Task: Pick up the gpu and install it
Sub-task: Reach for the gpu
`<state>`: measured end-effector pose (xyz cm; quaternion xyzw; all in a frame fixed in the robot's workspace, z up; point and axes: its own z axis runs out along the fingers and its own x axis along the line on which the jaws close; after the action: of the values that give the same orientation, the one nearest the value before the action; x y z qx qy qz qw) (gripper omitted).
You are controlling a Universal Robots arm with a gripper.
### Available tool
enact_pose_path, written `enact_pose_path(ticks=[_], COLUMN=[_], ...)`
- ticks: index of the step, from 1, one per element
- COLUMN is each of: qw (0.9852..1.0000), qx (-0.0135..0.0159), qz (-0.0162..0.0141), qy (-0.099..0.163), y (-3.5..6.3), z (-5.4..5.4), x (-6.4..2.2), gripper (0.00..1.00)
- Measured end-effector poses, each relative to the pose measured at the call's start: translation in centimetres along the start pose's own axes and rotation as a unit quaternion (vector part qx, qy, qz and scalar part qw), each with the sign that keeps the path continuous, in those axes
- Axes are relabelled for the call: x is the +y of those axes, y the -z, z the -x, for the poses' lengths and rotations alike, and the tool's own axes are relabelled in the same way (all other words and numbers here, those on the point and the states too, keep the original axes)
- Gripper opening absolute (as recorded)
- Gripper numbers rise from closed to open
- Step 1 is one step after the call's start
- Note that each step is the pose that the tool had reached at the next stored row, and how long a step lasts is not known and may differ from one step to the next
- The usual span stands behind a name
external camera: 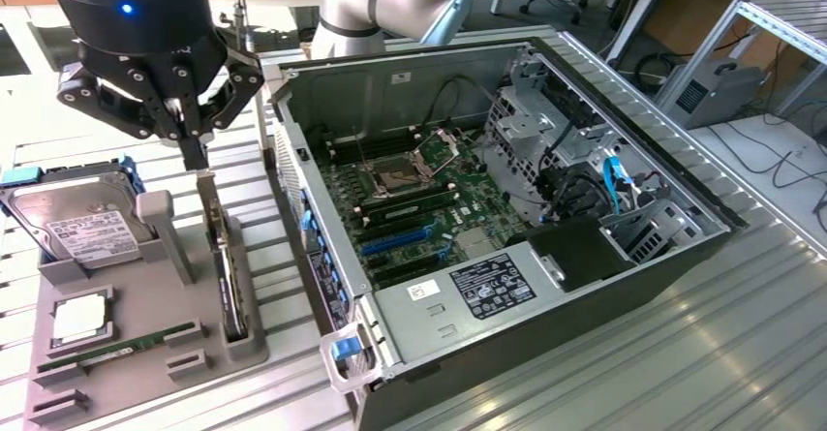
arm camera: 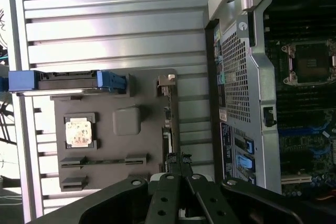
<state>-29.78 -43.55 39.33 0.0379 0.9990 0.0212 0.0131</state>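
The gpu point(external camera: 223, 261) is a thin dark card standing on edge in a slot of the grey parts tray point(external camera: 142, 354), its silver bracket end toward the far side. My gripper point(external camera: 196, 160) hangs directly over that bracket end with its long fingers pressed together, shut. The tips reach down to the card's top edge, but they do not pinch it. In the wrist view the gpu point(arm camera: 168, 121) shows edge-on along the tray's side, just ahead of my gripper point(arm camera: 178, 162). The card is still seated in its slot.
An open computer case point(external camera: 517, 208) lies at the exterior view's right of the tray, motherboard and blue expansion slots point(external camera: 394, 242) exposed. The tray also carries a hard drive point(external camera: 77, 223), a CPU point(external camera: 80, 320) and a green RAM stick point(external camera: 116, 351). Ribbed metal table point(external camera: 723, 354) all around.
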Motion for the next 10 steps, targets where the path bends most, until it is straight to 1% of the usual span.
enact_pose_path(ticks=[10], qw=[1.0000], qx=[0.0000], qz=[0.0000], qy=[0.000], y=[0.03], z=[0.07], x=[-0.83], gripper=[0.11])
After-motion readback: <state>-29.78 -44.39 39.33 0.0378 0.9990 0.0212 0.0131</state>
